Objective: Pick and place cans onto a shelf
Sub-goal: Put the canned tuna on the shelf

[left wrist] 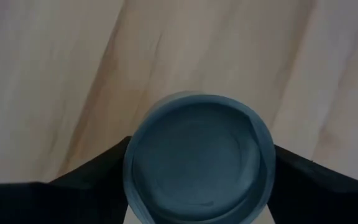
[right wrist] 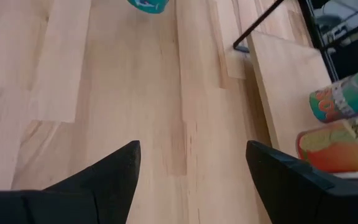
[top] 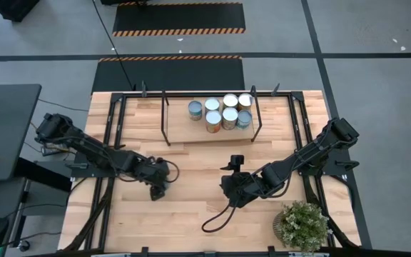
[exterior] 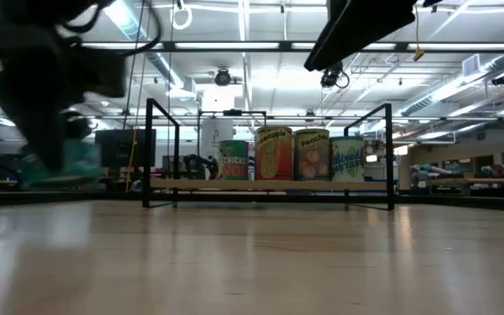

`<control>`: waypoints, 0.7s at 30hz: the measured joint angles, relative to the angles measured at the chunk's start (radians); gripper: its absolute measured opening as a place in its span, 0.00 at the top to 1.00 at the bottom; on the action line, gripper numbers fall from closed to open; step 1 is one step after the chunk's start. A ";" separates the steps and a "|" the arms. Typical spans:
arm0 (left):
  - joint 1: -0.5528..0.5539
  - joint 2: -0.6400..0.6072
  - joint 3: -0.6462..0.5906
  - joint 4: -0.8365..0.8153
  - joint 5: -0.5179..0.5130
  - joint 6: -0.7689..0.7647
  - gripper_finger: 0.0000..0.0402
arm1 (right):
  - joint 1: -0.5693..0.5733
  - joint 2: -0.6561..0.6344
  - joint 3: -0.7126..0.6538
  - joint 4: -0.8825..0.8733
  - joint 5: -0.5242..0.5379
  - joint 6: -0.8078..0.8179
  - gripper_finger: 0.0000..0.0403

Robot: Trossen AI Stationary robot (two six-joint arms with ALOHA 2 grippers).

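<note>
My left gripper [left wrist: 197,186] is clamped on a can [left wrist: 199,157], one dark finger [left wrist: 86,180] on each side of its blue-grey lid; in the overhead view this gripper [top: 157,187] sits over the open tabletop [top: 191,207], left of centre and well apart from the shelf [top: 179,133]. In the level view the can [exterior: 59,162] appears teal-sided and, as far as I can judge, clear of the wood. Seven cans [top: 223,113] already stand clustered on the middle and right of the shelf board, leaving its left end bare. My right gripper [right wrist: 191,177] waits with fingers apart over bare table near the centre [top: 235,191], holding nothing; its view shows the shelf's near edge and two labelled cans [right wrist: 344,93]. The step in hand, as I judge it, is the carry: I should keep the can upright, raise it enough to pass the shelf's front edge [top: 166,118], approach the bare left part of the board so as not to nudge the standing group, lower until the base rests flat, and only then part my fingers. A tilted can or a clipped edge is the chief risk. A potted plant [top: 303,225] stands at the table's near right corner, out of the path.
</note>
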 joint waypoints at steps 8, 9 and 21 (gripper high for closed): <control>0.100 0.237 0.326 -0.079 0.003 0.293 0.27 | -0.002 0.000 0.000 -0.022 -0.020 0.041 0.26; 0.115 0.269 0.379 -0.115 0.002 0.339 0.27 | -0.002 0.000 0.000 -0.022 -0.020 0.044 0.26; 0.410 0.428 0.689 -0.315 0.018 0.812 0.27 | 0.000 0.000 0.000 -0.036 -0.021 0.033 0.26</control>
